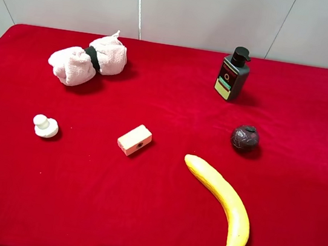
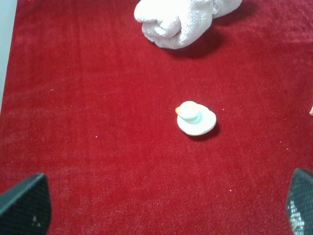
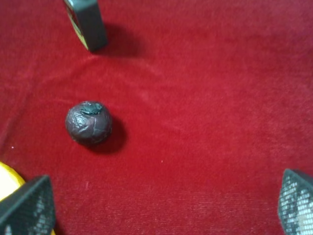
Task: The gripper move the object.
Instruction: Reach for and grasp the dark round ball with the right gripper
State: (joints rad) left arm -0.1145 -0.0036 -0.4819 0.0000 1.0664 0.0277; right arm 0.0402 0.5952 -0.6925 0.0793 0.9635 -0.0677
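Observation:
The object, a dark maroon round ball (image 1: 245, 138) with a wrinkled top, rests on the red cloth at the right of the exterior view. In the right wrist view the ball (image 3: 88, 123) lies ahead of my right gripper (image 3: 161, 208), off toward one finger. That gripper is open and empty, with only its two black fingertips (image 3: 27, 205) showing. My left gripper (image 2: 161, 210) is open and empty too, fingertips (image 2: 24, 205) wide apart, over bare cloth short of the small white knob-shaped piece (image 2: 195, 118). Both arms are almost wholly outside the exterior view.
A yellow banana (image 1: 221, 195) lies in front of the ball. A dark pump bottle (image 1: 232, 74) stands behind it. A small beige block (image 1: 134, 139) lies mid-table, the white piece (image 1: 45, 126) at the left, and a rolled pink towel (image 1: 87, 60) at the back left.

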